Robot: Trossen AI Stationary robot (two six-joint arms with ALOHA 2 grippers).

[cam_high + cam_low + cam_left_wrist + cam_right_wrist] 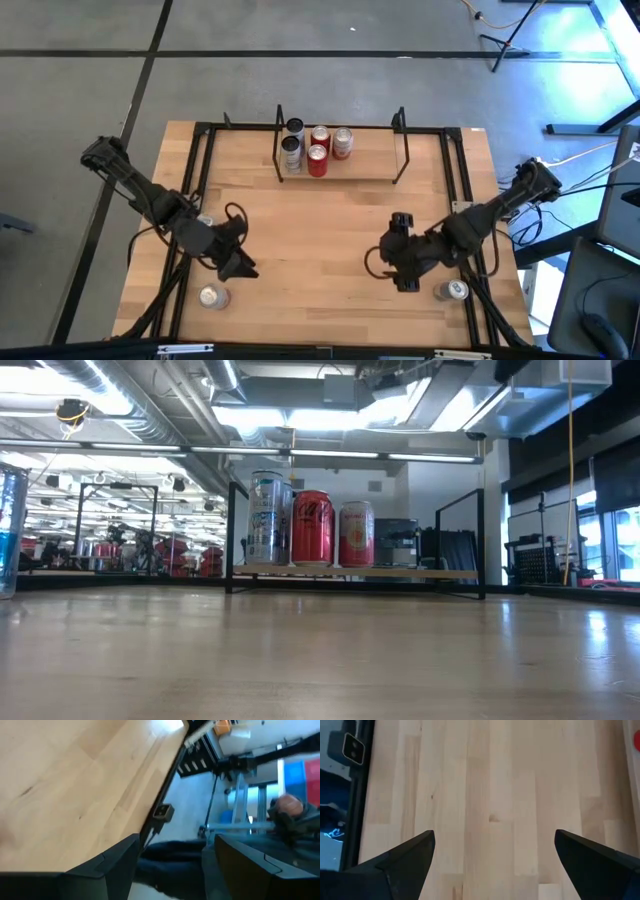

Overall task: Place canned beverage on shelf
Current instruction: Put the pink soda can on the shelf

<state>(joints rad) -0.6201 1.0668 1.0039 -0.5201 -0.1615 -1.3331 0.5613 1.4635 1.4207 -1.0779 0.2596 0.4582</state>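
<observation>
So the shelf (340,168) sits at the far middle of the table (330,230), and there are already five cans on its left half: two silver ones (292,150) on the left, two red ones (318,160) next to them, plus a lighter red-and-white can (342,142) just right of those. From the low view you get the silver can (267,518), the red can (311,528) and the pale one (356,534) lined up on the board (400,571), right half bare.

Two more cans are still down on the table: one at the near left corner (212,296), just beside the left gripper (240,266), and one near right (452,290), close to the right gripper (402,252).

Left gripper hovers over the near left part of the table, holding nothing, fingers (100,870) spread moderately. Right gripper hangs over the near right part, fingers (405,862) spread wide, nothing but bare wood between them.
</observation>
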